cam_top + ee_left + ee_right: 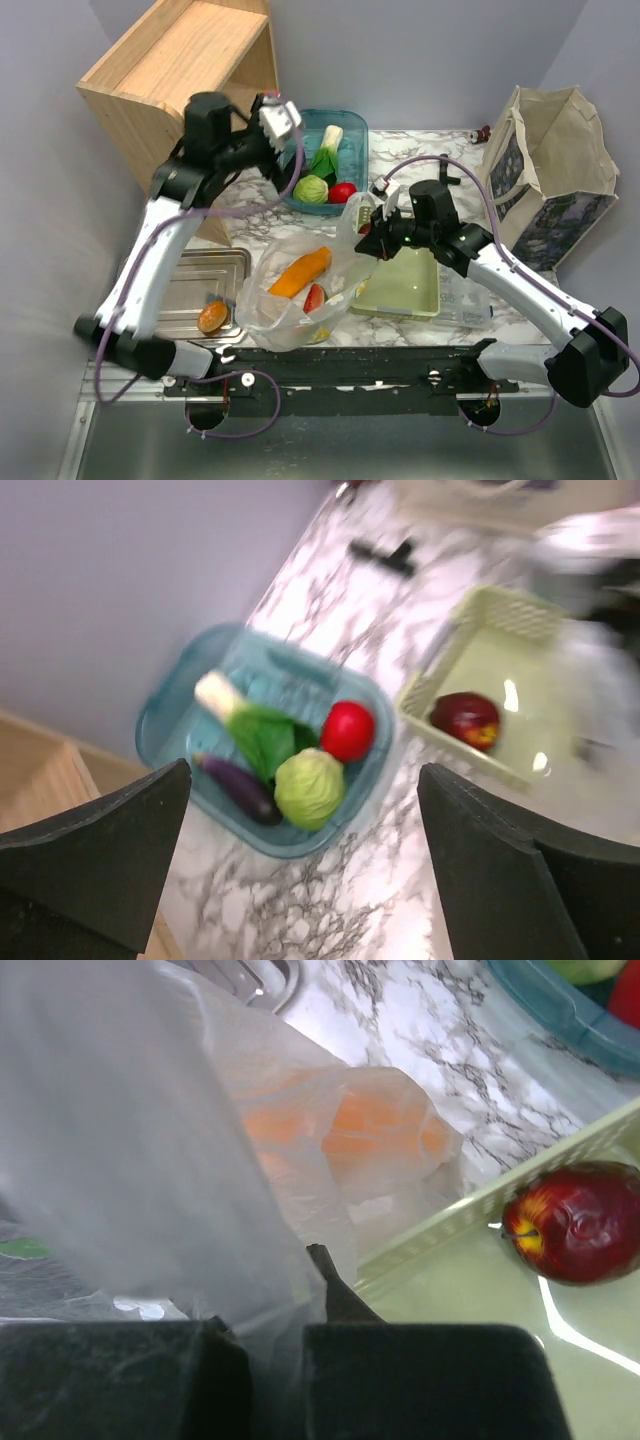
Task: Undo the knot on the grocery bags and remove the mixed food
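Note:
A translucent grocery bag [292,290] lies open at the table's front centre. It holds an orange carrot and a watermelon wedge [314,297]. My right gripper [372,226] is shut on the bag's right edge [130,1140], its fingers [420,1380] over the green basket's rim. A dark red apple [575,1222] lies in the green basket [450,1290]. My left gripper [305,870] is open and empty, held high over the blue tub [170,715]. The tub holds an eggplant [240,785], a leafy vegetable [250,725], a cabbage [310,787] and a tomato [347,730].
A metal tray [195,285] at front left holds a bread roll [213,316]. A wooden box [185,70] stands at back left. A cloth tote bag [550,170] stands at the right. A clear lid [465,300] lies beside the green basket [405,285].

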Controlling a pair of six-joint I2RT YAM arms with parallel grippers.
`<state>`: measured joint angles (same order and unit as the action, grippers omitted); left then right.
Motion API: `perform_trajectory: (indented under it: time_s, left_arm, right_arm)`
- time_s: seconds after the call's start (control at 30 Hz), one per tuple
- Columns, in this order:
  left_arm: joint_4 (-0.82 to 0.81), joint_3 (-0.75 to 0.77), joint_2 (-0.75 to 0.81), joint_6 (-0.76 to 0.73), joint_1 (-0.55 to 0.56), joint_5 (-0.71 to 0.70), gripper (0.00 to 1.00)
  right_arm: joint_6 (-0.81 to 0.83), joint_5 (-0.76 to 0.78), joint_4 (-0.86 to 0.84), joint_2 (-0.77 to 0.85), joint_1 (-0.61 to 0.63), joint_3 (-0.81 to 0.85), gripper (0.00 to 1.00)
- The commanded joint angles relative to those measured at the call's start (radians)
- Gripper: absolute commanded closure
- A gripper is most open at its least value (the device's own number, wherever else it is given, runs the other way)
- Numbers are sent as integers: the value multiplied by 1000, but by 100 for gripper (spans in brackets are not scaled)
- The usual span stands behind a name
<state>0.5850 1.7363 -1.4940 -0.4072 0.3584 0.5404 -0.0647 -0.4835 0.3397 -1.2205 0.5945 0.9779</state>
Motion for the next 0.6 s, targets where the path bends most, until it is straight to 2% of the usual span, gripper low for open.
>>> perform_trajectory:
  time_s: [0.0, 0.13, 0.23, 0.37, 0.47, 0.53, 0.57]
  left_arm:
    - [212, -243, 260, -262, 74, 286, 14]
    - [333, -450, 422, -470, 212, 166, 43]
    - [339, -607, 489, -485, 349, 8, 56]
    - [339, -780, 469, -466, 433, -146, 63]
    - [322, -894, 483, -496, 472, -181, 65]
    - [296, -970, 515, -498, 500, -180, 64]
    - [276, -1004, 532, -488, 519, -181, 58]
  right_arm:
    - [-85, -75, -66, -11, -4, 39, 99]
    - [-110, -124, -77, -12, -5, 38, 99]
    - [-117, -147, -79, -6, -4, 29, 99]
    - [-102, -151, -65, 9, -4, 7, 99]
    - [-75, -135, -50, 20, -4, -17, 99]
    - [-59, -132, -44, 27, -4, -31, 99]
    - [-52, -130, -40, 29, -4, -37, 99]
